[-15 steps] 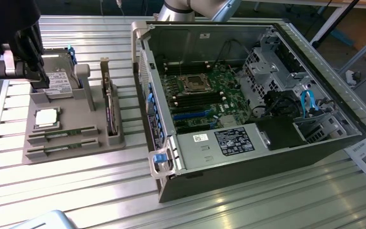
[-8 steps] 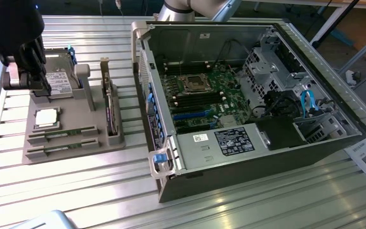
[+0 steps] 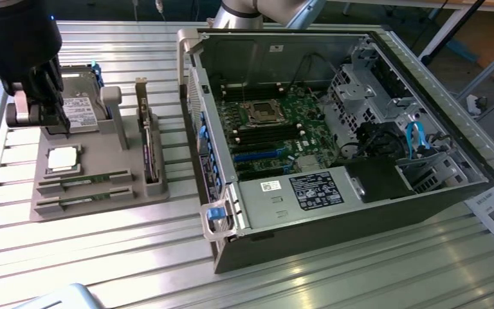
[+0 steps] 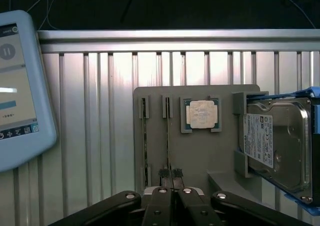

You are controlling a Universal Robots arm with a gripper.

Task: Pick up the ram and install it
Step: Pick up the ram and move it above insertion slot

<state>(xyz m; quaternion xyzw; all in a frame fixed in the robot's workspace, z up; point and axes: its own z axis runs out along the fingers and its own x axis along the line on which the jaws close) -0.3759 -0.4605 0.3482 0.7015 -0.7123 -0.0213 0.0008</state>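
Two ram sticks lie edge-up in slots of a grey fixture (image 3: 114,161): one ram (image 3: 84,181) and a second ram (image 3: 84,199) beside it. In the wrist view they show as thin lines, one ram (image 4: 168,136) running straight toward my fingertips and the other ram (image 4: 145,136) beside it. My gripper (image 3: 34,116) hangs above the fixture's far end at the exterior view's left. In the wrist view the gripper (image 4: 170,173) is shut, its tips pressed together with nothing between them. The open computer case (image 3: 333,129) shows its motherboard memory slots (image 3: 269,132).
The fixture also holds a hard drive (image 3: 80,109), a square silver processor (image 3: 64,159) and an upright expansion card (image 3: 150,151). In the wrist view, a pale blue tablet (image 4: 20,86) lies beside the fixture (image 4: 220,156) on the ribbed aluminium table (image 3: 101,257).
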